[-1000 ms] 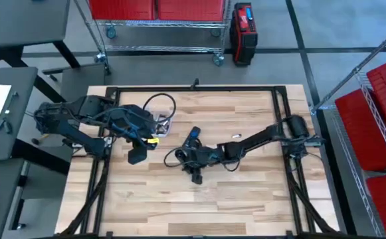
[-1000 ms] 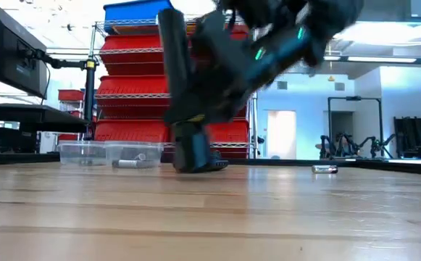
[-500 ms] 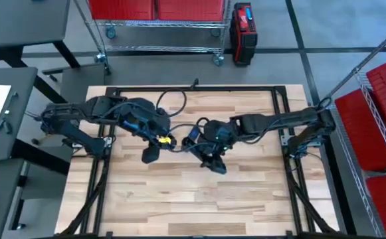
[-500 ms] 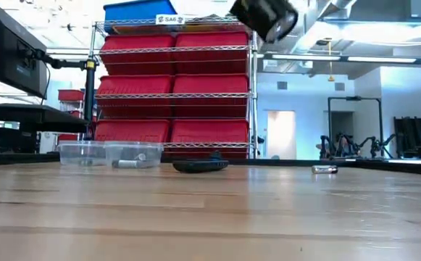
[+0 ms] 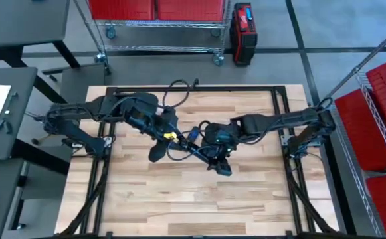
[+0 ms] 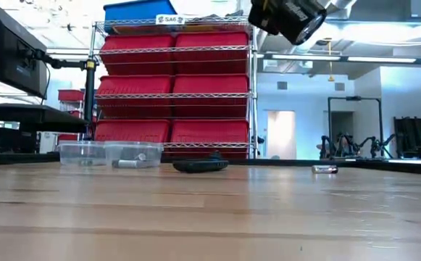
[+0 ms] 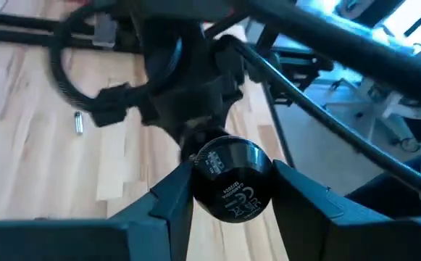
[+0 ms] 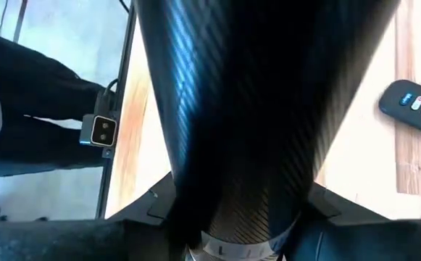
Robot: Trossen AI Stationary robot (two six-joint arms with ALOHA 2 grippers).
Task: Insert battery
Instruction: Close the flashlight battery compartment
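A black tube shaped like a flashlight (image 8: 232, 109) hangs above the table's middle, and both grippers are shut on it. Its round end cap with white print (image 7: 232, 181) faces my left gripper (image 7: 232, 174), which comes from the table's left (image 5: 175, 138). My right gripper (image 8: 235, 210) comes from the right (image 5: 204, 143). The low view shows one end of the tube high up (image 6: 286, 18). A small silver battery (image 7: 78, 123) lies loose on the wood (image 6: 324, 169). My left gripper pinches the tube's round end cap (image 7: 203, 181) between its two fingers (image 7: 170, 199), one on each side of the cap. The tube is clear of the table. My right gripper clasps the tube's carbon-patterned body (image 8: 232, 159) between its two fingers (image 8: 326, 206), which lie across it. The tube is lifted clear, high above the wood.
A dark remote control (image 8: 413, 101) lies on the table (image 6: 201, 165). Clear plastic trays holding a battery (image 6: 109, 154) stand at the far left. A black frame (image 5: 272, 89) borders the table. A person's dark clothing (image 8: 22, 109) shows beside the table.
My right gripper has raised the tube, which stood on end on the table, high above the wood. My left gripper has gone toward the table's middle to the tube's end.
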